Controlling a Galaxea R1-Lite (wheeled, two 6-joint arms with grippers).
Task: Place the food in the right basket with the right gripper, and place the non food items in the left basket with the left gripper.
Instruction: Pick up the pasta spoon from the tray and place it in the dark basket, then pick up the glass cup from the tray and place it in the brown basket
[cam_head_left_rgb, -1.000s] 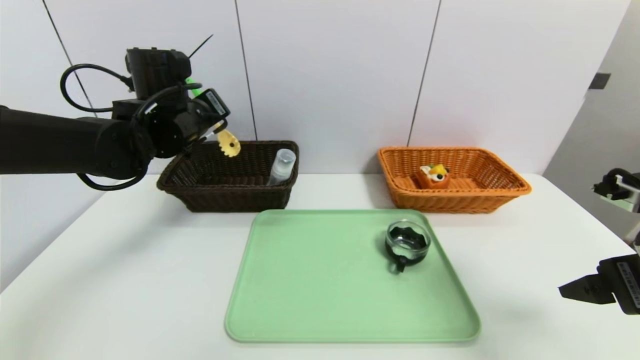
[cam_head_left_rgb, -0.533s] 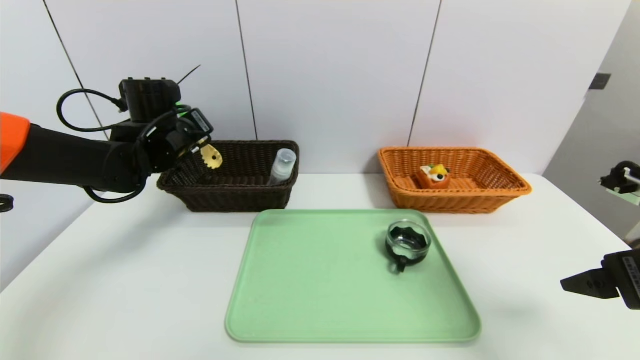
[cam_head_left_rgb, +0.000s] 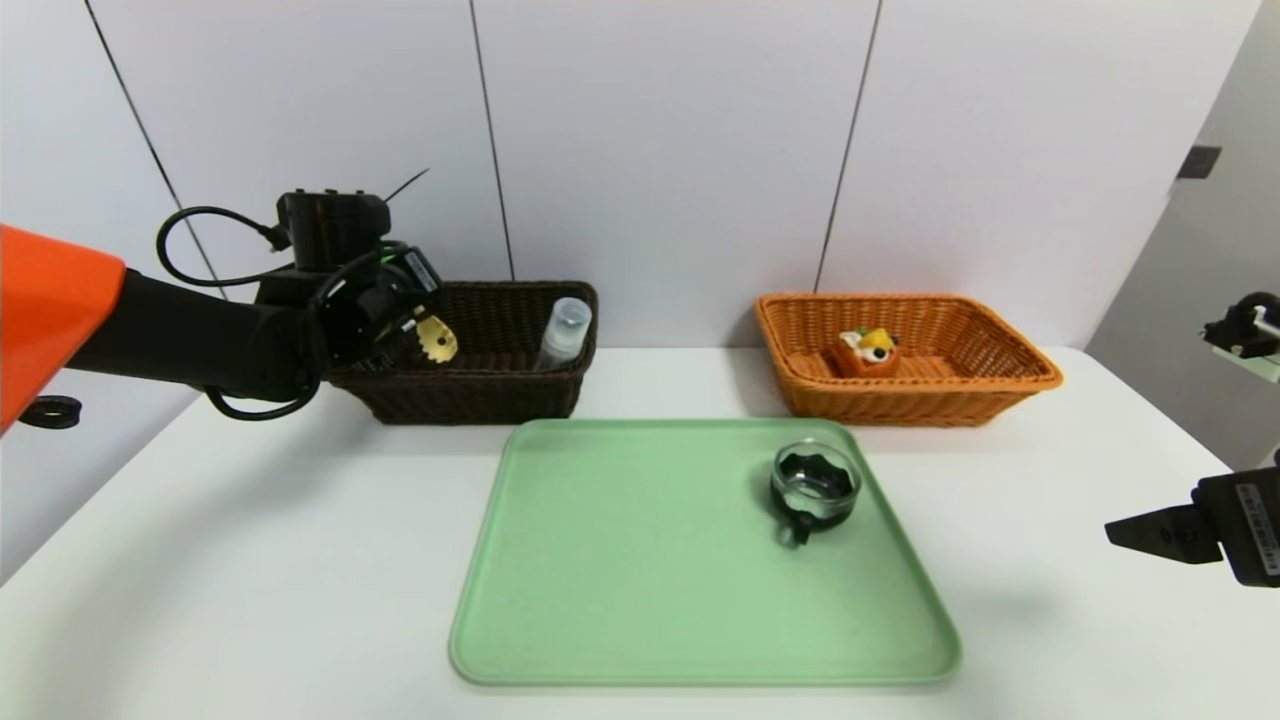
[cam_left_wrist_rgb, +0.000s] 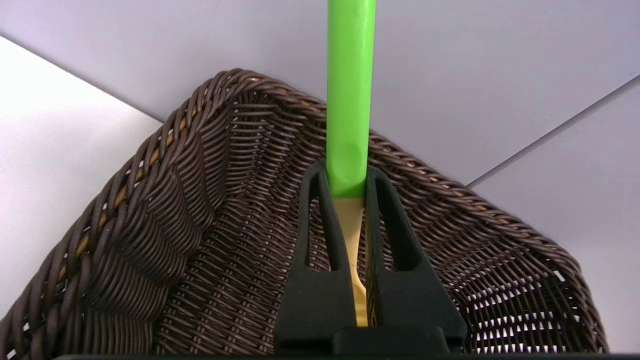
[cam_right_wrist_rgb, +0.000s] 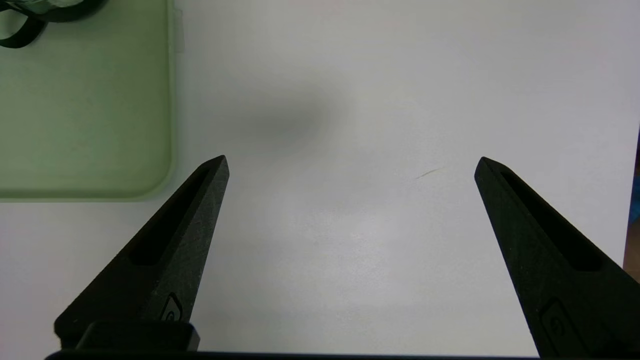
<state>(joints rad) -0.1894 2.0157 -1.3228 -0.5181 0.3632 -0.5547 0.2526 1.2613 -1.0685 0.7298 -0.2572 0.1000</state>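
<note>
Bottle (cam_head_left_rgb: 565, 333) in left basket (cam_head_left_rgb: 480, 397), cake (cam_head_left_rgb: 868, 354) in right (cam_head_left_rgb: 905, 408) — done. Left gripper (cam_left_wrist_rgb: 347, 182) clenched on spoon (cam_left_wrist_rgb: 350, 100) — release left. Right gripper (cam_right_wrist_rgb: 352, 160) spread, idle, near right. Cup (cam_head_left_rgb: 815, 485) remaining on tray (cam_head_left_rgb: 640, 560).

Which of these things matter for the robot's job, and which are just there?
Job:
- left tool, gripping the spoon over the dark basket
- bottle
- toy cake
- orange basket
- glass cup
- right tool, open, idle above the table

Just there:
- green tray
- wall

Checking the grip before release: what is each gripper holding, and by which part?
Left gripper: the slotted spoon, by the handle's lower end. Right gripper: nothing.
</note>
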